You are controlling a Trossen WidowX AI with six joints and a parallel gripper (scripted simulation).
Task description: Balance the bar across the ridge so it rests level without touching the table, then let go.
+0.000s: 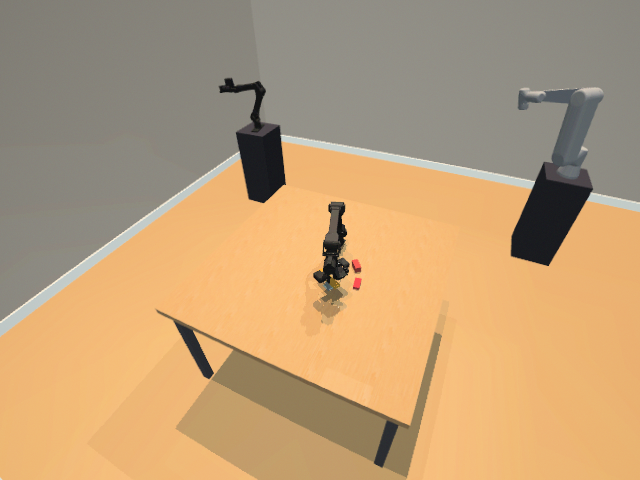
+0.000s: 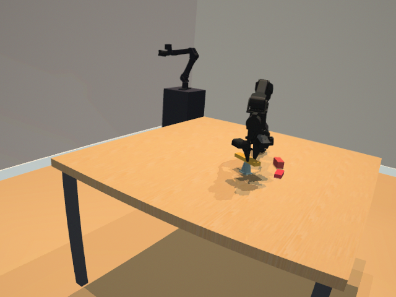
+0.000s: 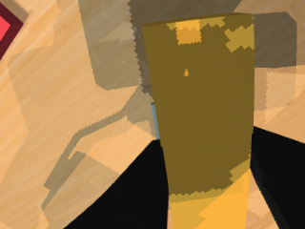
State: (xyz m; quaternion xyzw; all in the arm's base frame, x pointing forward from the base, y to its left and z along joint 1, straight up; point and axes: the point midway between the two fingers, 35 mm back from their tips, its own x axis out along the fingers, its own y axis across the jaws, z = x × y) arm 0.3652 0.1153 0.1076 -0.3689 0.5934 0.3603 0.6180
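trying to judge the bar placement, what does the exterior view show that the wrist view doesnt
Only the exterior view shows the blue ridge standing under the yellow bar, the bar tilted rather than level, both its ends off the table, the whole arm, and two red blocks beside it. Only the wrist view shows the bar's top face up close, running away from the camera between the dark fingers, with just a thin blue sliver at its left edge. Both show the gripper shut on the bar, and shadows on the wood.
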